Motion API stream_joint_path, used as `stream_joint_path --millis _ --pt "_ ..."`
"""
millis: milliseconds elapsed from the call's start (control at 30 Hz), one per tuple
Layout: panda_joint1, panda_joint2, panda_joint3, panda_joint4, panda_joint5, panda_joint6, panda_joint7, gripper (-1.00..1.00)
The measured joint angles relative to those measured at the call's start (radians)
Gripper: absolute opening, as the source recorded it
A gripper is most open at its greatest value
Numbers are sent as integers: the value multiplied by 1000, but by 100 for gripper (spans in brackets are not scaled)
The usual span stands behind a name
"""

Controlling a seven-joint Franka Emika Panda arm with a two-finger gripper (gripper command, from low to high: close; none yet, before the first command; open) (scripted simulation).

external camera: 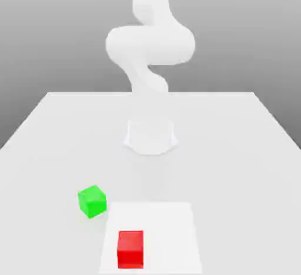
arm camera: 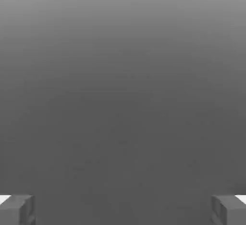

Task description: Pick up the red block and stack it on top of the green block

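Observation:
The red block (external camera: 130,248) is a small red cube lying near the front of the white table (external camera: 235,150), on a brighter white square patch. The green block (external camera: 92,201) is a cube of about the same size. It sits a little farther back and toward the exterior view's left, apart from the red one. In the hand view my gripper (arm camera: 123,209) is open, its two grey fingertips (arm camera: 17,209) standing far apart with nothing between them, facing a plain grey background. Neither block is touched.
The white arm (external camera: 150,44) rises from its round base (external camera: 150,136) at the middle of the table and bends overhead. The brighter square patch (external camera: 170,232) runs to the front edge. The table's far edge lies behind the base.

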Motion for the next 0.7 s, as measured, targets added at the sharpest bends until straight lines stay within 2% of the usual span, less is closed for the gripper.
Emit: stream_joint_path --millis 700 --pt "1 767 -63 -167 37 310 -112 0"
